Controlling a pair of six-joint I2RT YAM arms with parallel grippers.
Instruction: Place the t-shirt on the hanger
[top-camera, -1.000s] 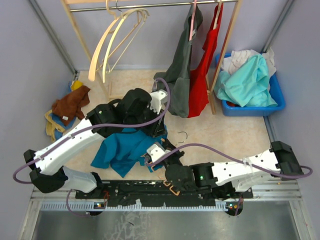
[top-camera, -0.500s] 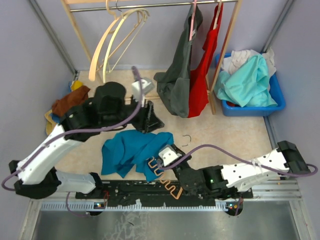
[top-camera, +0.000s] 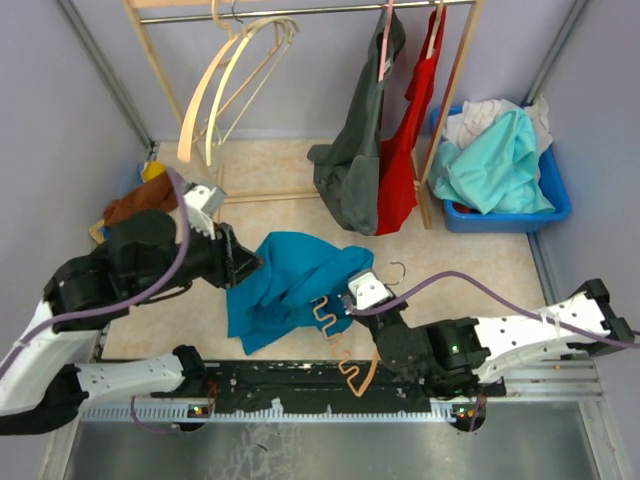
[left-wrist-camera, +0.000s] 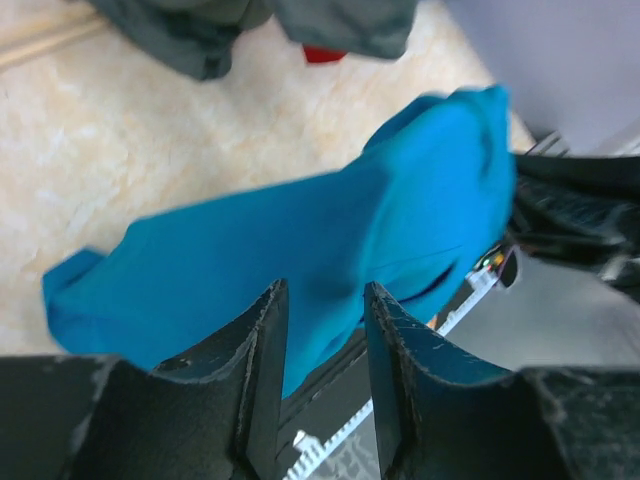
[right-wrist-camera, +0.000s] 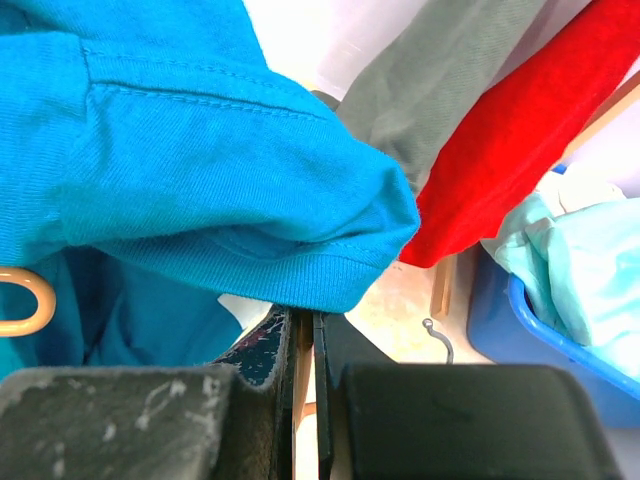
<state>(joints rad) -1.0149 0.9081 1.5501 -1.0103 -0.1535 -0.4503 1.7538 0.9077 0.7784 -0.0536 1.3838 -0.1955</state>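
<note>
The teal-blue t-shirt (top-camera: 290, 275) lies bunched mid-table, its right part draped over the orange hanger (top-camera: 331, 318). The hanger's wavy bar runs down to the near rail, and its silver hook (top-camera: 397, 268) pokes out past the cloth. My right gripper (top-camera: 366, 302) is shut on the hanger near its neck, under the shirt's hem (right-wrist-camera: 300, 270); a thin orange strip shows between its jaws (right-wrist-camera: 300, 318). My left gripper (top-camera: 247, 265) sits at the shirt's left edge. Its jaws stand apart (left-wrist-camera: 325, 295) with nothing pinched, and the shirt (left-wrist-camera: 330, 230) lies beyond the tips.
A wooden rack at the back carries cream hangers (top-camera: 232, 70), a dark grey shirt (top-camera: 355, 170) and a red garment (top-camera: 408, 150). A blue bin (top-camera: 545, 205) with an aqua garment (top-camera: 495, 160) stands at the right. Brown and yellow clothes (top-camera: 140, 205) are piled at the left.
My left arm has swung back to the left, off the shirt. The right gripper has carried the hanger up and right, and the shirt has shifted right with it.
</note>
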